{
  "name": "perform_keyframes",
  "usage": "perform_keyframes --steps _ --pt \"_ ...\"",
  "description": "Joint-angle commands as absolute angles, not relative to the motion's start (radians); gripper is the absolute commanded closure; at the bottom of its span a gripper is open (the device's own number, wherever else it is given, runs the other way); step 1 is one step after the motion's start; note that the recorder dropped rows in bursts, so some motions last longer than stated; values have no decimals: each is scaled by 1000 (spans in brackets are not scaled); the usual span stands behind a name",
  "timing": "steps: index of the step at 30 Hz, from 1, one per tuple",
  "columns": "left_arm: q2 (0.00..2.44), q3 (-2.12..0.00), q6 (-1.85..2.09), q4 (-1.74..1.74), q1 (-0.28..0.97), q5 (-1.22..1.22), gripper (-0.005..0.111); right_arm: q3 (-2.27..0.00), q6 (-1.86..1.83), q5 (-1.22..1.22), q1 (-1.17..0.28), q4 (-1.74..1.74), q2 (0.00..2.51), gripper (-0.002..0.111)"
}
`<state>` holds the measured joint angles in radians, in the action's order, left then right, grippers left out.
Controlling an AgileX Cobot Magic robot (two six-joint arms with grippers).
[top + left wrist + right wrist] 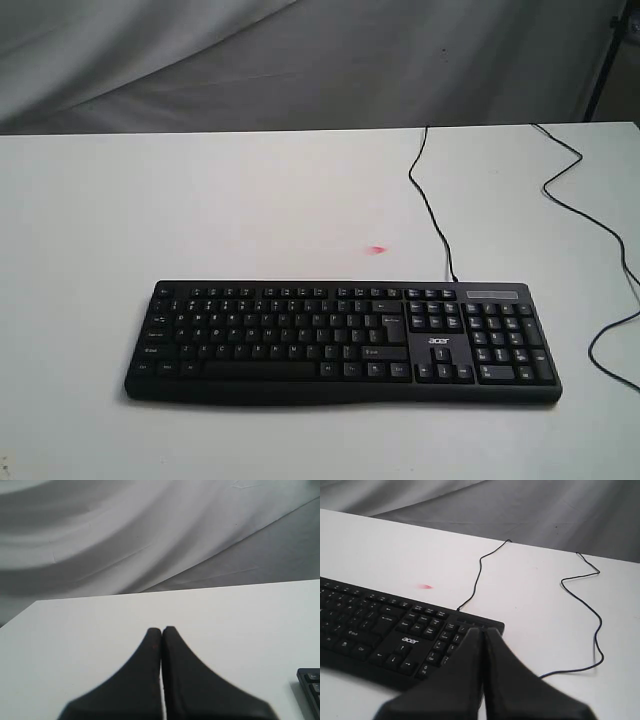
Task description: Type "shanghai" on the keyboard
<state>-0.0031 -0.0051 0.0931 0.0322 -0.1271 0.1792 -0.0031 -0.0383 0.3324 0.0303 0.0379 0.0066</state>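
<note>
The black full-size keyboard (pixel 340 340) with white legends and a small acer logo lies flat on the white table, toward the front. Its thin black cable (pixel 425 195) runs from the back edge toward the far table edge. Neither arm shows in the exterior view. In the left wrist view my left gripper (pixel 161 629) is shut with nothing in it, over bare table, with a corner of the keyboard (pixel 311 685) off to one side. In the right wrist view my right gripper (pixel 483 629) is shut and empty, in front of the number-pad end of the keyboard (pixel 395 630).
A small pink mark (pixel 377 250) sits on the table just behind the keyboard. A second black cable (pixel 600 230) snakes down the right side of the table. Grey cloth (pixel 300 60) hangs behind the far edge.
</note>
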Motion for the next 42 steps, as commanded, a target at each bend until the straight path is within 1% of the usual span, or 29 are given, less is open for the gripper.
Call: perform_keyframes --steps 1,13,24,27,32,37,40,42 --pt "0 0 90 32 -123 174 106 0 -44 187 37 34 0 108" --pt "0 0 90 32 -123 174 106 0 -44 -276 37 34 0 108" --pt "0 0 90 32 -123 174 106 0 -44 -287 37 34 0 108" --pt "0 0 90 32 -123 174 106 0 -44 -345 37 34 0 108" --pt "0 0 90 32 -123 174 106 0 -44 -367 37 34 0 108" --pt "0 0 90 32 -123 174 106 0 179 -467 37 36 0 108" --pt "0 0 90 32 -123 174 106 0 200 -473 37 45 0 108" --pt "0 0 90 32 -123 174 106 -35 226 -426 37 45 0 108"
